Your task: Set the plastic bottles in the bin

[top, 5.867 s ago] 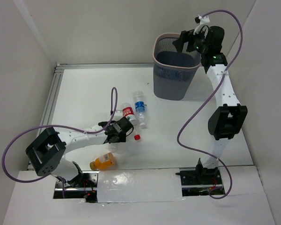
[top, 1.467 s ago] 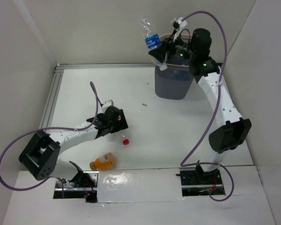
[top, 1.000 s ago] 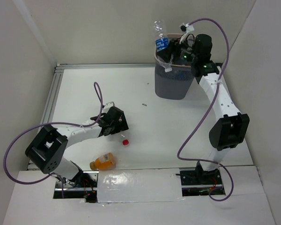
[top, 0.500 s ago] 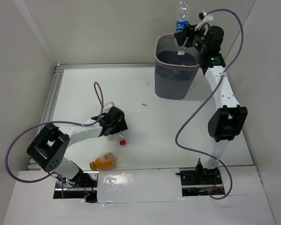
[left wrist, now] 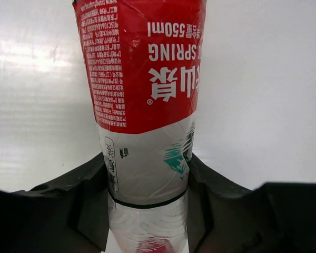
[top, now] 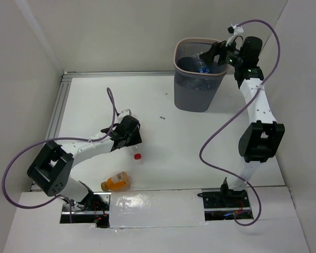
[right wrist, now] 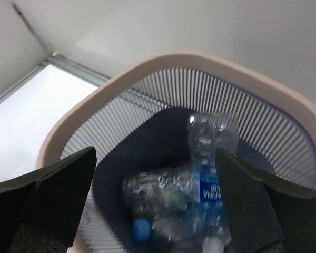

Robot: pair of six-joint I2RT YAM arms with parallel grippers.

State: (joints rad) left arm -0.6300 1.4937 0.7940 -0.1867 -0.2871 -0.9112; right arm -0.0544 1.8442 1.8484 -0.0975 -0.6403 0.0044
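My left gripper [top: 132,142] is shut on a clear bottle with a red label [left wrist: 142,79]; its red cap [top: 137,156] pokes out on the table. My right gripper [top: 208,54] is open and empty over the grey mesh bin [top: 195,89], whose pinkish rim [right wrist: 84,113] fills the right wrist view. A blue-label bottle [right wrist: 210,174] is inside the bin, blurred, beside other clear bottles [right wrist: 152,195]. A stubby orange bottle [top: 116,182] lies near the left arm's base.
A metal rail [top: 60,110] runs along the table's left and back edges. White walls close in on three sides. A small dark speck [top: 161,118] lies mid-table. The left arm's purple cable [top: 111,105] loops above its wrist.
My right gripper carried the blue-label bottle up over the bin and let it go; the bottle now lies inside. My left gripper has just closed on the red-label bottle, shifting slightly.
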